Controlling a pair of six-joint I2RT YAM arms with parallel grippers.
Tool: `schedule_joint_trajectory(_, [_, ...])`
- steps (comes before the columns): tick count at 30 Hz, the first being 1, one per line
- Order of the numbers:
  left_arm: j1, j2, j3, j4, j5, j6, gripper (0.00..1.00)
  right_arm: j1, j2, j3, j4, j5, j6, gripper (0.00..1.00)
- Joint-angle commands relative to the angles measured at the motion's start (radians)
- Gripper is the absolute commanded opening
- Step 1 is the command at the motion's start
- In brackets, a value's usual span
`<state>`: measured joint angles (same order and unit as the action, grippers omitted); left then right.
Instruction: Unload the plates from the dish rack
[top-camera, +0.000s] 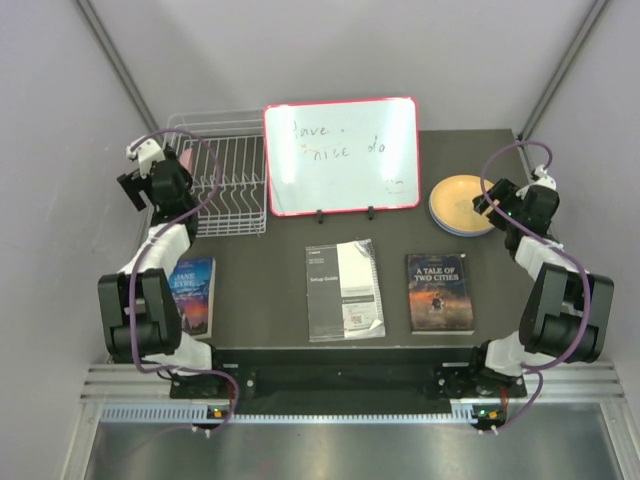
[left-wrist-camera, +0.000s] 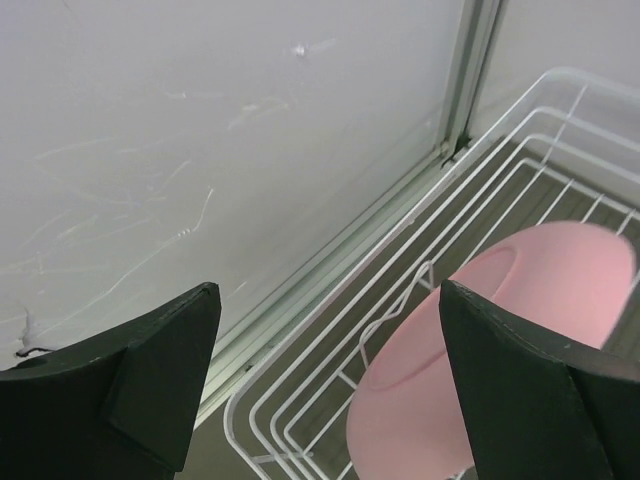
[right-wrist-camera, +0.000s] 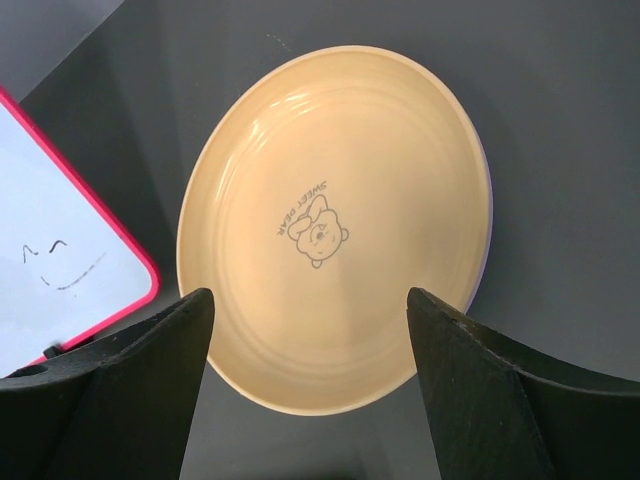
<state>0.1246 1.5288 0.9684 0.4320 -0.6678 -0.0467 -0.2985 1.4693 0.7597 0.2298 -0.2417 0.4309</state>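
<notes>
Dark table holds the tan plate, printed "SWEET BEAR".

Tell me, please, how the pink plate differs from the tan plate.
The pink plate stands tilted on edge in the dish rack. The tan plate lies flat, face up, out of the rack on the right. The tan plate shows a small bear print at its centre, while no print shows on the pink plate. Both are round and shallow, and neither is gripped.
</notes>
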Motion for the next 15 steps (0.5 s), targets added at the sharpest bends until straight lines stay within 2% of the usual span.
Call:
schedule_joint_trajectory(1, [0.006,-0.13,-0.029,0.045,0.034,-0.051,0.95,-0.004,0.014,0.021,0.063,-0.025,0.008,0.78])
schedule_joint_trajectory(5, [0.006,-0.162,-0.043,0.037,0.092,-0.058,0.95,-0.004,0.019,0.021,0.069,-0.034,0.014,0.78])
schedule_joint_trajectory(13, [0.006,-0.125,-0.042,0.024,0.269,-0.025,0.93,-0.004,0.04,0.021,0.086,-0.056,0.028,0.78])
schedule_joint_trajectory(15, [0.004,-0.105,-0.037,0.019,0.272,-0.012,0.92,-0.005,0.042,0.021,0.088,-0.061,0.031,0.78])
